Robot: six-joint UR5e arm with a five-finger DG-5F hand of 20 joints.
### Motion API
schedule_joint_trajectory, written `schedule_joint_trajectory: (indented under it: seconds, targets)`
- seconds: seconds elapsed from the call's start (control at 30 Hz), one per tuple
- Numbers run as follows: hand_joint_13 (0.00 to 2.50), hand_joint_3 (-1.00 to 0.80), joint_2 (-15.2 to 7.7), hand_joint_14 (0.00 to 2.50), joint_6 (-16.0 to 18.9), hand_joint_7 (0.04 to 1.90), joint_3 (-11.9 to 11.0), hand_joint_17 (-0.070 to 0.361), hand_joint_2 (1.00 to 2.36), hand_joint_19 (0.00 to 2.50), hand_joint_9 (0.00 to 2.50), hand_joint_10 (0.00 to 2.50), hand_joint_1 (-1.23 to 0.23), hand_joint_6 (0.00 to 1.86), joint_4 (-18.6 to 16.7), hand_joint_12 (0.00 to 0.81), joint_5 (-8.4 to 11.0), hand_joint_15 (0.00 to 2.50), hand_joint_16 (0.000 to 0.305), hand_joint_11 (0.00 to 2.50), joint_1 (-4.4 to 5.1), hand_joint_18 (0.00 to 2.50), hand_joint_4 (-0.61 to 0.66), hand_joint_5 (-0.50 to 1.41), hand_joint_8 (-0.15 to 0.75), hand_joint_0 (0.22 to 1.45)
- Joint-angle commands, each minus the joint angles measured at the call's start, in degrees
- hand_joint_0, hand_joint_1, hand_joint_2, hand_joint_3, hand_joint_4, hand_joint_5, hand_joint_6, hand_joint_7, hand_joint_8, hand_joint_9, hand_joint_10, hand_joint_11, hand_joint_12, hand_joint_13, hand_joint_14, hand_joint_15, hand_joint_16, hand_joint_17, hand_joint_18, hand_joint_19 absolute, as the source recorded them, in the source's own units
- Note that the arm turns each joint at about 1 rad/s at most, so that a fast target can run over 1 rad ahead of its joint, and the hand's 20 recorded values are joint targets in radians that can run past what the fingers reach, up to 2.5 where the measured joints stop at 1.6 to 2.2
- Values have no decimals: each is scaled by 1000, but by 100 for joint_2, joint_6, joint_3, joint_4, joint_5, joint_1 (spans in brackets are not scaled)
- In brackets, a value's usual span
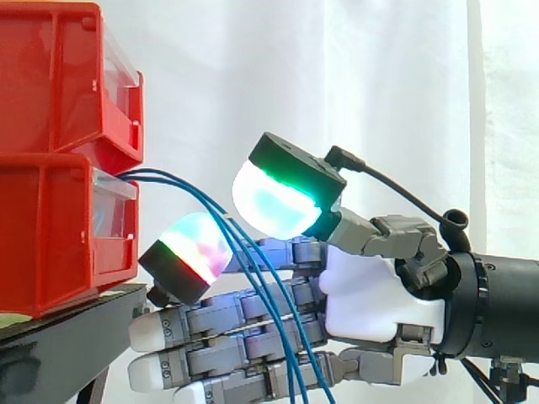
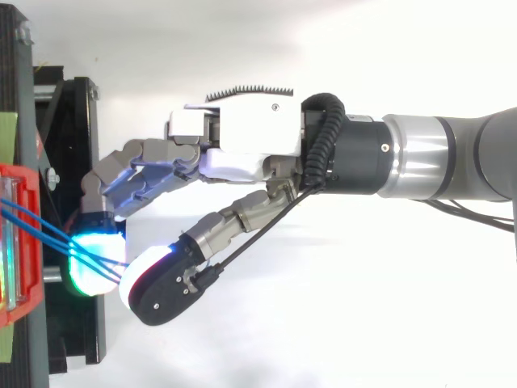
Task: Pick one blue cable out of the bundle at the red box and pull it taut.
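While blue cables (image 1: pixel 181 182) droop from lower red box (image 1: pixel 50 236), hand (image 1: pixel 370 290) hovers spread, glowing pads (image 1: pixel 274 202) flanking strands without pinching, seemingly positioned to close on bundled cables before pulling.

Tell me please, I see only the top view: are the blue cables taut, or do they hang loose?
Observer: Loose. In the side view the blue cables sag in a curve and drop past the straight lower fingers of the hand.
Operator: Where do they come out?
Observer: From the front of the lower red bin; a second red bin is stacked on it.
Operator: Which glowing pad is higher?
Observer: The white-green pad sits above the cables and the other pad below them, with a gap between; no cable looks pinched.
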State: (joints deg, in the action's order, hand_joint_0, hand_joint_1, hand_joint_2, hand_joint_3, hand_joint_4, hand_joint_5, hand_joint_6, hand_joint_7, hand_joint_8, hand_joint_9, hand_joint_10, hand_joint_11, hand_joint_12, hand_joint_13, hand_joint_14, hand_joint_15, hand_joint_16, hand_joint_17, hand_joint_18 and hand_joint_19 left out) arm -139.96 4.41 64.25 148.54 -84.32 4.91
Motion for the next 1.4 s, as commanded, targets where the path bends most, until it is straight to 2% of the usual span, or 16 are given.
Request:
schedule_joint_trajectory:
  seconds: [0.0,0.13,0.37,0.87,0.97,1.0,1.1,1.13,1.2,1.27,1.3,1.37]
  targets:
    - [481,-500,4,8,7,967,0,117,1000,291,626,7,-802,804,8,342,-5,206,52,296,1,430,188,-153,329,555]
    - [521,-419,4,9,7,981,0,112,1006,304,662,8,-822,849,8,335,-5,224,50,331,1,462,201,-155,326,600]
    - [558,-244,-5,9,7,1031,0,111,1014,323,705,10,-814,890,8,337,3,247,49,398,-8,507,127,-158,335,611]
    - [564,-260,65,10,51,1032,0,112,1013,312,716,12,-806,898,114,336,-32,248,50,408,-43,514,114,-161,336,632]
    - [563,-273,162,10,78,1024,0,112,1012,315,714,10,-806,898,430,337,-41,248,50,410,-70,510,118,-162,332,639]
    - [562,-275,285,9,86,1023,0,112,1012,312,713,10,-806,898,852,339,-41,240,50,417,-96,510,119,-162,333,639]
    - [556,-283,382,11,86,1010,0,111,1012,308,706,12,-806,897,1151,340,-41,238,49,412,-131,506,124,-162,333,641]
    - [556,-284,461,9,86,1011,0,111,1012,312,707,10,-806,897,1379,338,-49,242,49,413,-149,506,122,-163,333,641]
    - [555,-286,540,9,86,1011,0,111,1012,312,708,10,-806,896,1617,339,-49,235,50,416,-175,504,123,-163,332,641]
    - [553,-297,549,9,86,1011,0,111,1012,313,711,10,-806,896,1687,339,-49,245,50,429,-184,504,126,-163,333,643]
    - [553,-296,628,9,78,1014,0,111,1012,313,714,10,-806,895,1942,339,-49,241,50,437,-201,503,122,-163,333,643]
    - [554,-302,689,9,69,1010,0,111,1011,314,725,11,-805,894,2100,339,-49,244,49,458,-210,501,122,-164,332,644]
